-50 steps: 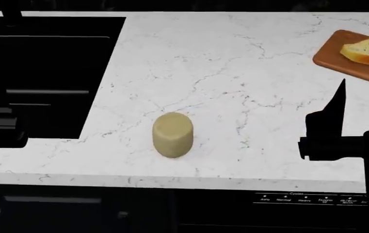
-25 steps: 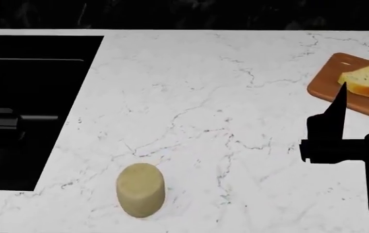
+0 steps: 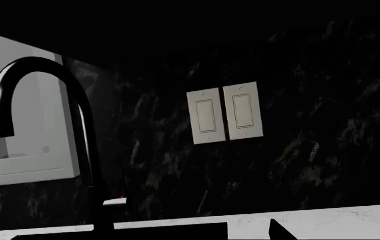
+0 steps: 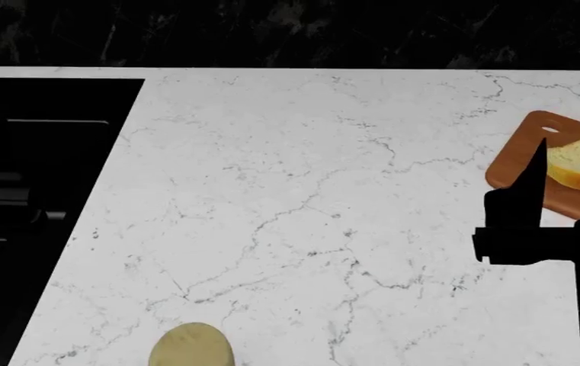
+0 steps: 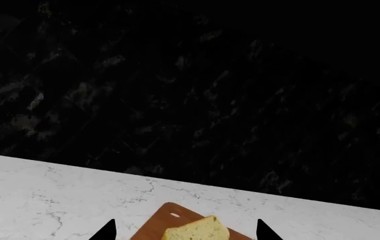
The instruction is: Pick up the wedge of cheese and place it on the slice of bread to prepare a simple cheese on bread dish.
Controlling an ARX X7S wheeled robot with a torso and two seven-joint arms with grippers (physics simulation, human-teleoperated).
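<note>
Change: wedge of cheese [image 4: 191, 345] has slid toward frame bottom, farther from right pincer [image 4: 530, 200]; grasp not begun.
Pincer: apparently wide, empty.

The right gripper [image 4: 530, 200] hangs at the right edge of the head view, a dark block with one pointed finger [image 4: 536, 164] standing upright. In the right wrist view its two fingertips [image 5: 104, 232] sit wide apart (nothing between them). The left gripper's state cannot be told.

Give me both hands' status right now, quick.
Left hand: cannot tell; only one fingertip shows.
Right hand: open, holding nothing.
</note>
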